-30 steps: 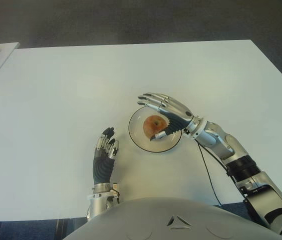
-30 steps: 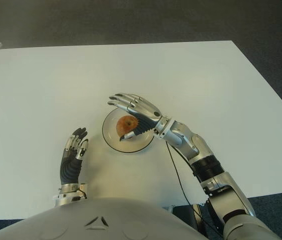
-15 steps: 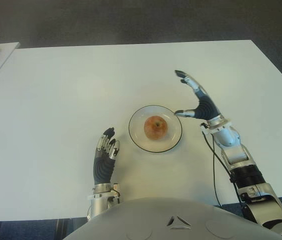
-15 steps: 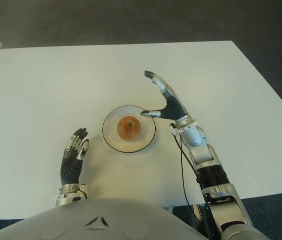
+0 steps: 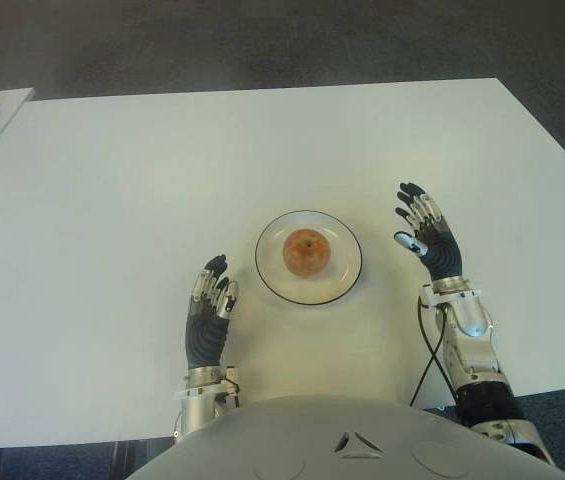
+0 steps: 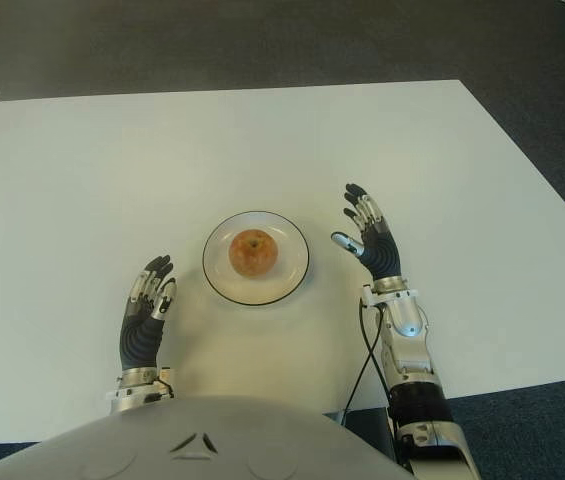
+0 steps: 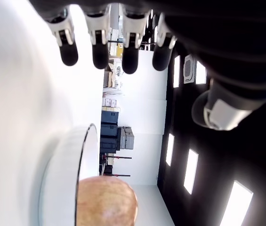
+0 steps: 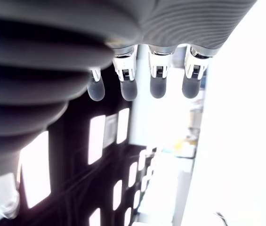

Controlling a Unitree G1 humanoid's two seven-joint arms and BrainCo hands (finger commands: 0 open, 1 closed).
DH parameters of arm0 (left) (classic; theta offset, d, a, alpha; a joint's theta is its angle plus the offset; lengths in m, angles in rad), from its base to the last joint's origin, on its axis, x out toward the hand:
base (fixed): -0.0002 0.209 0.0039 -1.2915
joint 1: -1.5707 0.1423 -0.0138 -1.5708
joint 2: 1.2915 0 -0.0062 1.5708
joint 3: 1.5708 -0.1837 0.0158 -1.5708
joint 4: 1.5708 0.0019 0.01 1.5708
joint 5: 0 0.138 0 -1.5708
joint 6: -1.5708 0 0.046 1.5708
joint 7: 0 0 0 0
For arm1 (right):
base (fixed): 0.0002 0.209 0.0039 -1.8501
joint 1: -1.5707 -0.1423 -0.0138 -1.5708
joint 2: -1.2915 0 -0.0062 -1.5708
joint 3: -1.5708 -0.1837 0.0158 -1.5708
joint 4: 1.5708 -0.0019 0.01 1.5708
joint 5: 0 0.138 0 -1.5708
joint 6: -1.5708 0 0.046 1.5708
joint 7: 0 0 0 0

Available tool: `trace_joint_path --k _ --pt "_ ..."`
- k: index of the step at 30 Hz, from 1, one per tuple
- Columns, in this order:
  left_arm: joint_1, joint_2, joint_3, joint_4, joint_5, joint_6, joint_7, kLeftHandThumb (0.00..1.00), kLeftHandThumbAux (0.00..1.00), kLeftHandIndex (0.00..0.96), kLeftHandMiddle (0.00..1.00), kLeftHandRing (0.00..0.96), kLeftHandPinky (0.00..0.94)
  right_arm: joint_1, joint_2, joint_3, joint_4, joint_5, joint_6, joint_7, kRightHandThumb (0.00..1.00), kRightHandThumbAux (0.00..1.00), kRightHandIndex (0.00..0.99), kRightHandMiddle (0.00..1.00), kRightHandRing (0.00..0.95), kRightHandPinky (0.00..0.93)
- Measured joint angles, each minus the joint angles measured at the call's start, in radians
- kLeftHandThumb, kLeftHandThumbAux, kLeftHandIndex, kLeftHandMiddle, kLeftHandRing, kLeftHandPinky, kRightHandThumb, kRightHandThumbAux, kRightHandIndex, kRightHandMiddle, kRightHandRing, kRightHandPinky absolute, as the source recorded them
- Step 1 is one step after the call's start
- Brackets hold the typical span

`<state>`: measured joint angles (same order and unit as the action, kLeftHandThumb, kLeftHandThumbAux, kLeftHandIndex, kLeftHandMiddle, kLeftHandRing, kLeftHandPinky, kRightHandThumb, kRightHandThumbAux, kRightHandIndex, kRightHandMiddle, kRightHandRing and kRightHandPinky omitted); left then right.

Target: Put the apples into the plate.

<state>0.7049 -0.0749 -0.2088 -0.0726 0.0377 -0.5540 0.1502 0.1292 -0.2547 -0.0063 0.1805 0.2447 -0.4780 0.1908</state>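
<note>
On the plate [image 5: 346, 278] sits one apple [image 5: 306, 252].

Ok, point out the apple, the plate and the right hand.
apple [image 5: 306, 252], left eye view, middle of the fruit.
plate [image 5: 344, 282], left eye view, bare rim on the near right.
right hand [image 6: 374, 243], right eye view, palm, fingers open.

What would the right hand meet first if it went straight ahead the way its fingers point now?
Nothing but bare table, as far as the eye views show: the right hand points away from the robot, passing right of the plate and apple.
</note>
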Motion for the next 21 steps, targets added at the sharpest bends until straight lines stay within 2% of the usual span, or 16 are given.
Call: trace_joint_path --k 9,21 --pt "0.001 0.000 0.009 -0.007 -0.002 0.014 0.012 0.128 0.452 0.141 0.113 0.093 0.115 0.034 0.031 -0.048 -0.093 0.034 0.059 0.027 0.097 0.612 0.054 0.056 0.048 0.070" --pt "0.001 0.000 0.031 -0.006 -0.005 0.017 0.021 0.132 0.432 0.155 0.114 0.092 0.117 0.112 0.065 -0.075 -0.095 0.029 0.046 0.077 0.117 0.631 0.049 0.055 0.045 0.066"
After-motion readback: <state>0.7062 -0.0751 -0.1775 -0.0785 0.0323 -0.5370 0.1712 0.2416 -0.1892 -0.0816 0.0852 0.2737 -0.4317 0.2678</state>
